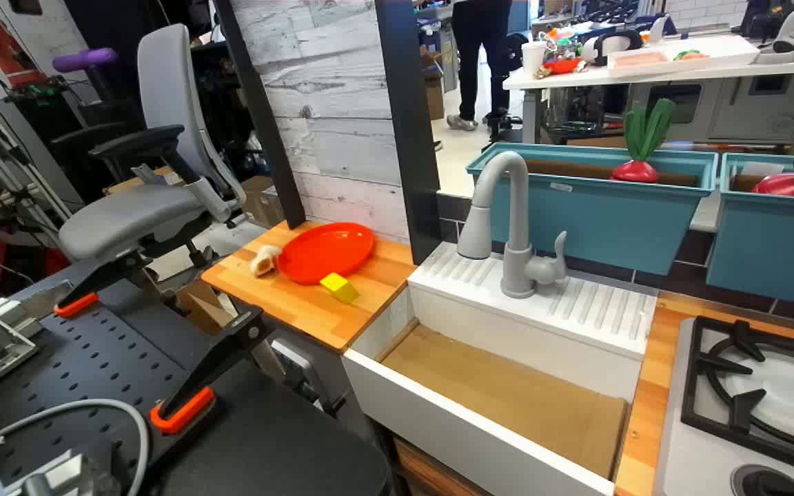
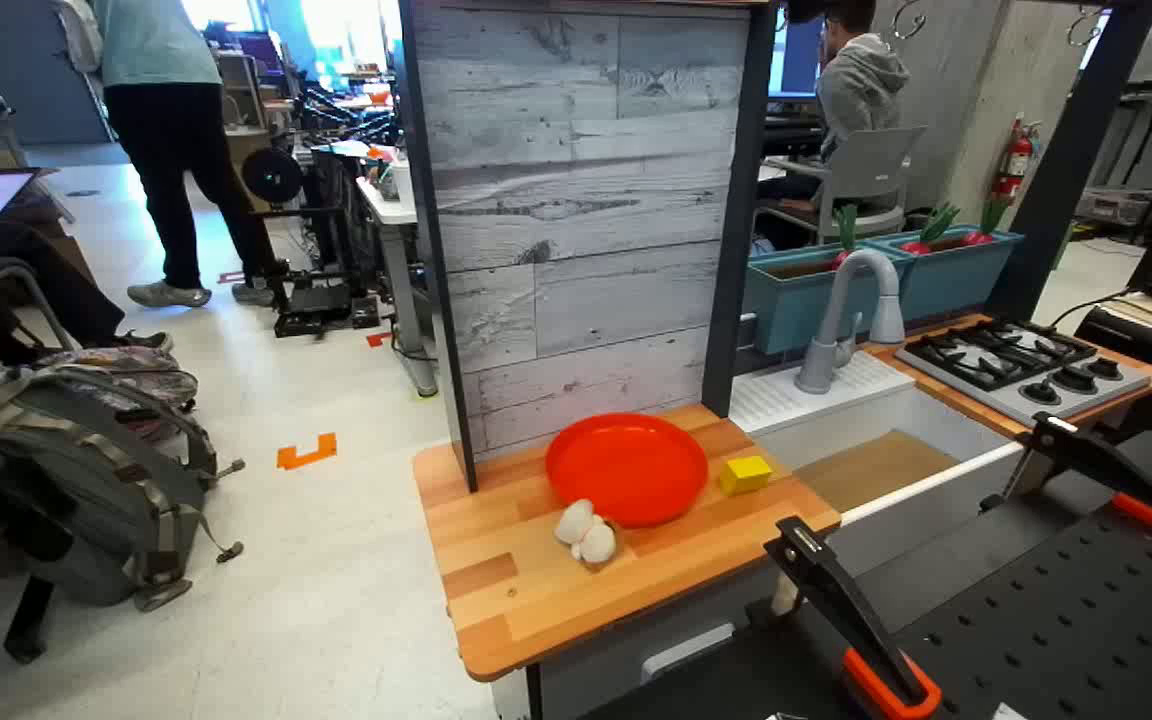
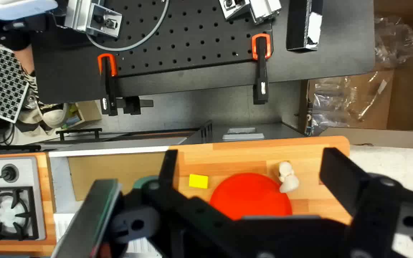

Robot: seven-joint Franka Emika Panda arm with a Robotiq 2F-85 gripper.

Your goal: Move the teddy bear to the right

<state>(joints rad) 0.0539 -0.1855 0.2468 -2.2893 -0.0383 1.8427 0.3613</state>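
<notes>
The teddy bear, a tiny pale beige lumpy toy, lies on the wooden counter in both exterior views (image 1: 265, 262) (image 2: 584, 532) and in the wrist view (image 3: 288, 177). It lies right at the rim of the red bowl, and I cannot tell whether they touch. My gripper (image 3: 250, 157) shows in the wrist view with its two black fingers wide apart and nothing between them. It is high above the counter, and the bear appears between the fingers, closer to the right finger in that picture. No gripper shows in the exterior views.
The shallow red bowl (image 2: 626, 470) stands on the wooden counter (image 2: 506, 620). A yellow block (image 2: 745, 475) lies beside it on the sink side. A white sink (image 1: 480, 434) with a grey faucet (image 1: 517, 227) adjoins the counter. A grey wood-look panel (image 2: 586, 200) rises behind the bowl.
</notes>
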